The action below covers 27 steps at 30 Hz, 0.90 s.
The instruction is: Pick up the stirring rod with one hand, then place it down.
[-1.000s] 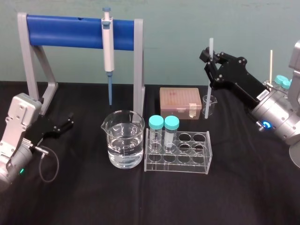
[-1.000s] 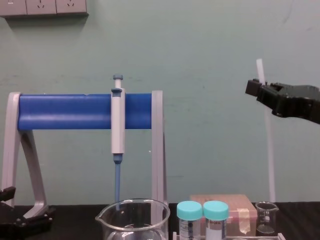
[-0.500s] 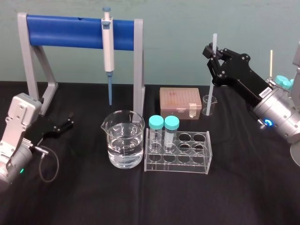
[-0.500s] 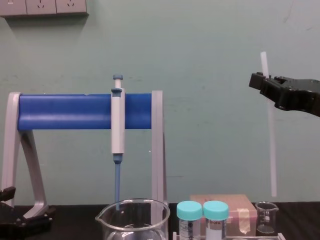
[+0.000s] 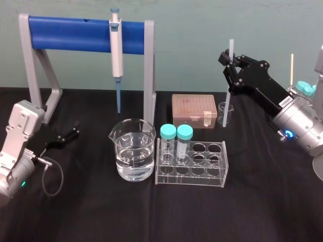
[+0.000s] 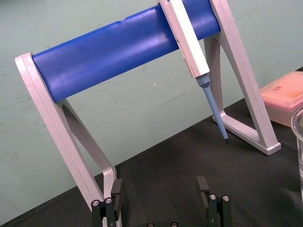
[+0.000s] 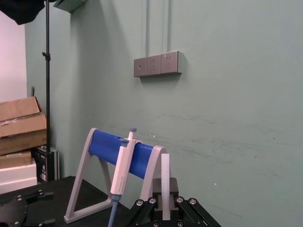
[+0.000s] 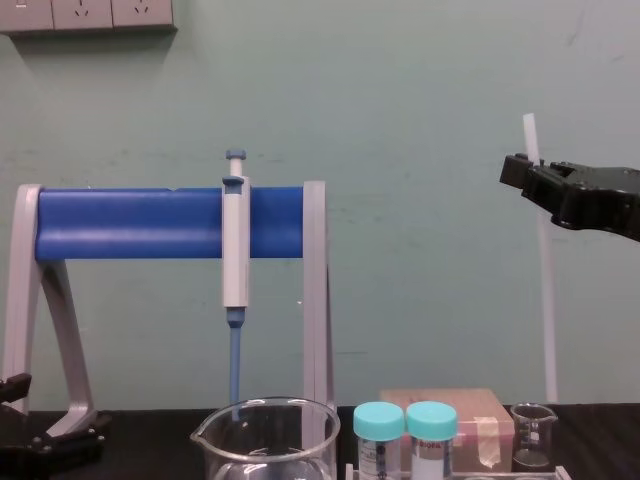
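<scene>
Held still in right end effector (image 5: 228,61), stirring rod (image 5: 225,101) hangs beside small beaker (image 5: 225,114).

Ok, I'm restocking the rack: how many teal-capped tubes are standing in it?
2. One teal-capped clear tube stands at the left end of the clear plastic rack; the second stands right beside it. The rack is see-through, so none seem hidden.
</scene>
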Available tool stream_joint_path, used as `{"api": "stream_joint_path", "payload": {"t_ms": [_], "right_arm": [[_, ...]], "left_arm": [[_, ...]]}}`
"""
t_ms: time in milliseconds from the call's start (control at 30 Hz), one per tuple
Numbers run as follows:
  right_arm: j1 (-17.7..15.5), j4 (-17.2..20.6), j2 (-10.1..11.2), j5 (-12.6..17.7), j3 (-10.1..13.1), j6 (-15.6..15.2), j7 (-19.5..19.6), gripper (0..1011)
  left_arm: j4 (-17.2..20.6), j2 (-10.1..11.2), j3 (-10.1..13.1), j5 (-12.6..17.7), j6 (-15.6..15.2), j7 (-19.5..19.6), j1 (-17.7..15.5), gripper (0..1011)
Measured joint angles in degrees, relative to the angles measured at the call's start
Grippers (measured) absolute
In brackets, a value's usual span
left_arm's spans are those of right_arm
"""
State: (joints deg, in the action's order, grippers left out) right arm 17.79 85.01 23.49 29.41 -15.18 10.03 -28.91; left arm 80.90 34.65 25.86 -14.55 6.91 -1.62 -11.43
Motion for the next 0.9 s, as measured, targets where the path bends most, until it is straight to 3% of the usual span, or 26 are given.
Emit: {"api": "stream_joint_path", "payload": {"t_ms": [900], "right_arm": [[0.0, 0.5, -0.3, -0.1, -0.2, 0.2, 0.0, 80]], "left_arm": [[0.0, 0.0, 0.0, 0.0, 0.0, 0.0, 0.0, 1000]]}}
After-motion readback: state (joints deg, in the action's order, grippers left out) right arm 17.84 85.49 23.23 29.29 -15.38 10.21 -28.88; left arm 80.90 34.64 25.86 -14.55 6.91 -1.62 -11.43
